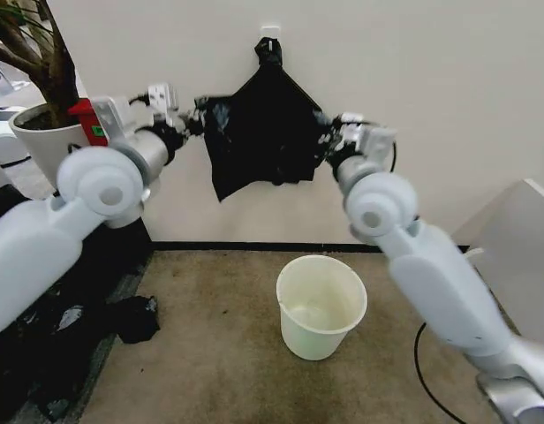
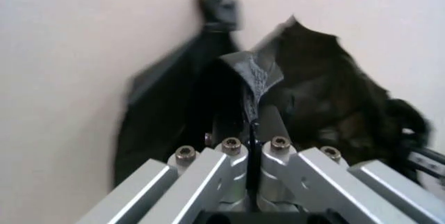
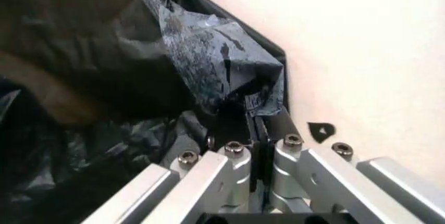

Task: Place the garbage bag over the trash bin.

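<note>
A: Hidden stuff? The plant pot (image 1: 44, 141) is cut off by the left edge and partly behind the left arm.
B: The hanging knotted bag (image 2: 217, 6) is blurred in the left wrist view; the cable (image 1: 424, 371) runs off the bottom of the head view.

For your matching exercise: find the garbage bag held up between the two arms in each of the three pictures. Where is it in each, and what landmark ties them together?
Head view: garbage bag hangs upper centre, stretched between left end effector and right end effector.
Left wrist view: garbage bag ahead of the left end effector, which pinches its edge.
Right wrist view: garbage bag pinched by the right end effector.
Shared landmark: the knotted black bag on the wall.
</note>
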You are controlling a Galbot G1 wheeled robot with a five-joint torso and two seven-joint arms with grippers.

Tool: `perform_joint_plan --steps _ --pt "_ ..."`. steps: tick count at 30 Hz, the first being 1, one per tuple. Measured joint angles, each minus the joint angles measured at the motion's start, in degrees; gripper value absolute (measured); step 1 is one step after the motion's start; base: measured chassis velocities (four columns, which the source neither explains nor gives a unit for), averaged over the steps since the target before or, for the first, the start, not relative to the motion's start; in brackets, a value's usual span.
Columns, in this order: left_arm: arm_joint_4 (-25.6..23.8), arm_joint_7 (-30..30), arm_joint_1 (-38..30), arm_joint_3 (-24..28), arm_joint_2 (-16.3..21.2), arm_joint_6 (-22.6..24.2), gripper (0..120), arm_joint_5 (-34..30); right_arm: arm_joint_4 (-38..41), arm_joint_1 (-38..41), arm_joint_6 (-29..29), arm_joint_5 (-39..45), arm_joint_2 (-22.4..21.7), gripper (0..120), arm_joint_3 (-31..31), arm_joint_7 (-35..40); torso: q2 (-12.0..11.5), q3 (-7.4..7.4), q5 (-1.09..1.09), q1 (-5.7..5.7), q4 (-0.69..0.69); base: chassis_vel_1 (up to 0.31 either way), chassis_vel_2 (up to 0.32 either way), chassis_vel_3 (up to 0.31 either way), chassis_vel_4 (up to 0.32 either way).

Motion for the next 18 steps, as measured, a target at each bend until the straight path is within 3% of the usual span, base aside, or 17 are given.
perform_joint_plan --steps 2,8,14,18 --pt "-0.7 0.2 -0.2 0.1 0.2 -0.1 0 -1.1 1.4 -0.6 -0.3 1.1 -1.7 0 0.9 -0.2 0.0 0.0 0.01 0.0 -0.01 0.0 0.0 0.0 0.0" --pt "-6.6 2.0 -1.8 5.6 -0.2 -1.6 0 -4.4 10.9 -7.3 -1.4 7.6 -13.7 0 9.8 -3.7 0.0 0.0 0.03 0.0 -0.03 0.0 0.0 0.0 0.0" --pt "-9.6 -0.9 -3.2 13.0 -4.3 -2.7 0 -5.7 16.8 -16.8 -1.3 8.3 -19.1 0 16.8 -4.4 0.0 0.01 0.02 0.0 -0.04 0.0 0.0 0.0 0.0" --pt "-9.9 -0.9 -3.4 15.2 -5.1 -2.8 0 -5.3 18.6 -22.2 -1.4 9.0 -19.8 0 21.1 -4.5 0.0 0.0 0.04 0.0 -0.04 0.0 0.0 0.0 0.0"
